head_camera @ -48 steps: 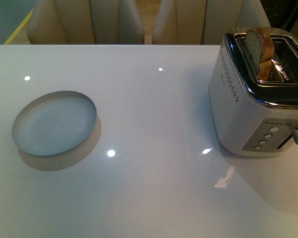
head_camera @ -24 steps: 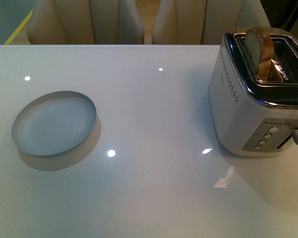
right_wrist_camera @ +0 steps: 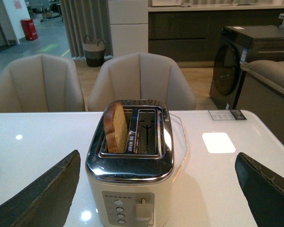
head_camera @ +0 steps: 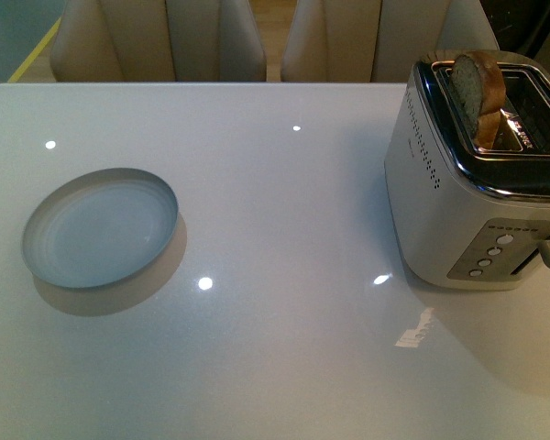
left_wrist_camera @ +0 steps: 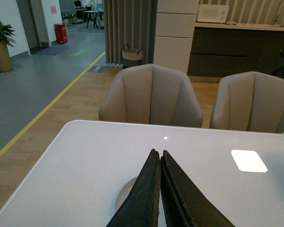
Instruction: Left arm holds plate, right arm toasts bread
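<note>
White glossy table (head_camera: 284,211): your right gripper (right_wrist_camera: 156,189) gapes, left gripper (left_wrist_camera: 159,189) seems pressed together. Take the light, crumbly bread (head_camera: 478,87), upper right, gently by its crust.

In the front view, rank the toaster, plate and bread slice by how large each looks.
1. Toaster, largest, though cut off at the frame's right edge.
2. Plate, clearly smaller in area.
3. Bread, smallest; only its upper part shows above the slot.

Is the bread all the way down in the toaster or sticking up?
Sticking up. The bread stands upright in one slot of the toaster, its rounded top above the rim. The other slot is empty.
</note>
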Controlling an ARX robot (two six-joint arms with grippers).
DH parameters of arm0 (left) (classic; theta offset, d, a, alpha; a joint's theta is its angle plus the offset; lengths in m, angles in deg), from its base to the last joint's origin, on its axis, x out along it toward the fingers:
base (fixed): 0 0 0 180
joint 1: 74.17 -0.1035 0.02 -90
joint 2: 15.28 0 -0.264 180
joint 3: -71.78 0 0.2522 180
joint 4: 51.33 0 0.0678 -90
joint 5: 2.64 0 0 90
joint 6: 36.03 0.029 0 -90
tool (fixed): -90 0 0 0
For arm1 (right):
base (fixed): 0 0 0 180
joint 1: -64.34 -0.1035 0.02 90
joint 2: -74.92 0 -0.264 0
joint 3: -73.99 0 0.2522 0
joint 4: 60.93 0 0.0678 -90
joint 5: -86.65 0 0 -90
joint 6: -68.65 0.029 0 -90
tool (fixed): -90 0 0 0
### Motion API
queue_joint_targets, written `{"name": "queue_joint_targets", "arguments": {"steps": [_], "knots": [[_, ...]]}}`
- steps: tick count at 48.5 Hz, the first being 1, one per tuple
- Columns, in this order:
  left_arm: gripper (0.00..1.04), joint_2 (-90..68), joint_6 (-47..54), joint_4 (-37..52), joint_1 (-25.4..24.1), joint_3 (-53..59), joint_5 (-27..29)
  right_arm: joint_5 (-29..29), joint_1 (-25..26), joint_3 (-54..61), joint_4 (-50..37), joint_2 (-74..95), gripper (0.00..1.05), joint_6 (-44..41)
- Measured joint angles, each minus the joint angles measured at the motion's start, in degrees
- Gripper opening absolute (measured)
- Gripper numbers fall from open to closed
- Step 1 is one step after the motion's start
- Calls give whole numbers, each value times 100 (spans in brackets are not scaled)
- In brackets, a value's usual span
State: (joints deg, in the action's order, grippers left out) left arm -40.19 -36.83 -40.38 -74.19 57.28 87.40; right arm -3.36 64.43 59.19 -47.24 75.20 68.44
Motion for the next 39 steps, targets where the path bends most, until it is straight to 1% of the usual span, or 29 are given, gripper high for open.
{"name": "queue_joint_targets", "arguments": {"steps": [18,37,39], "knots": [[3,951,0,-927,0,0,0,0,0,0,0,0,96,2],[3,1486,0,-1467,0,0,0,0,0,0,0,0,96,0],[3,1746,2,-1829,0,-2,0,-2,0,0,0,0,96,2]]}}
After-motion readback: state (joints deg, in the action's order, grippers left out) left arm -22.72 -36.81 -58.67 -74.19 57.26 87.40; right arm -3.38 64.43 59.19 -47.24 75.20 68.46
